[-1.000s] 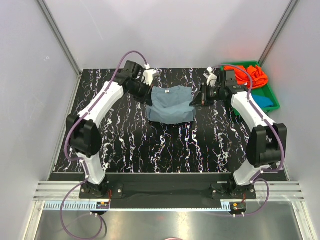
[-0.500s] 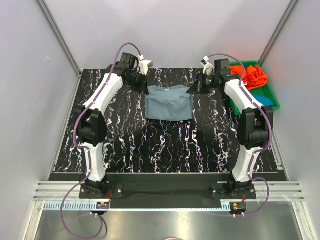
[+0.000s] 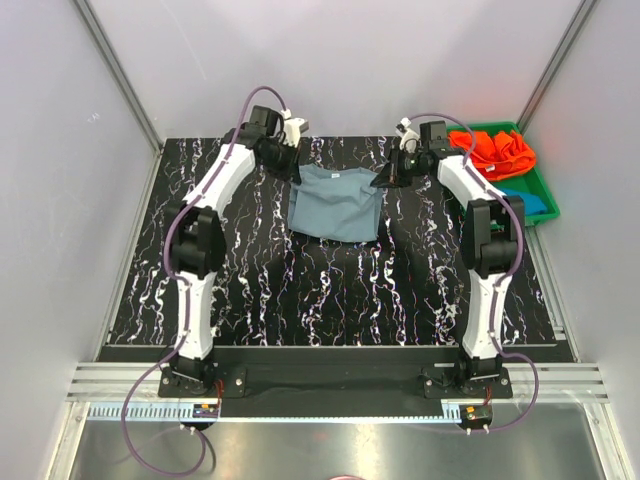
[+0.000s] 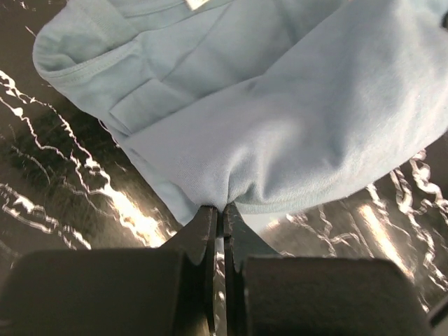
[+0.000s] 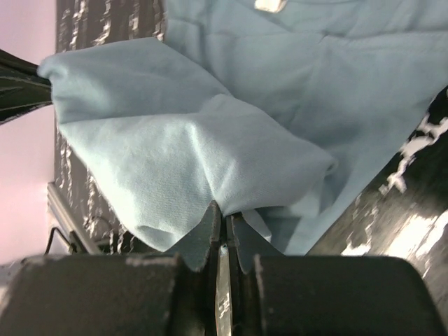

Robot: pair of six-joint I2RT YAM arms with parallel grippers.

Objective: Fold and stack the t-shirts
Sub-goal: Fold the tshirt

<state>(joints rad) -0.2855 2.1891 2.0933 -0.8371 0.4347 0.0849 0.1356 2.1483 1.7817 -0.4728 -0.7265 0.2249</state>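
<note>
Left gripper: jaws are pressing together on a pinch of the grey-blue shirt at its far left corner, where the cloth is bunching into a small peak between the tips.

Grey-blue shirt: is lying partly folded on the table, far centre, between the two grippers, with the white label showing at the far edge. A folded flap is draping over the lower layer.

Right gripper: jaws are clamping a fold of the same shirt at its far right corner, lifting the fabric into a ridge.

Tray: is sitting at the far right corner of the table, holding the orange shirt, crumpled, and the teal shirt nearer the arms.
</note>
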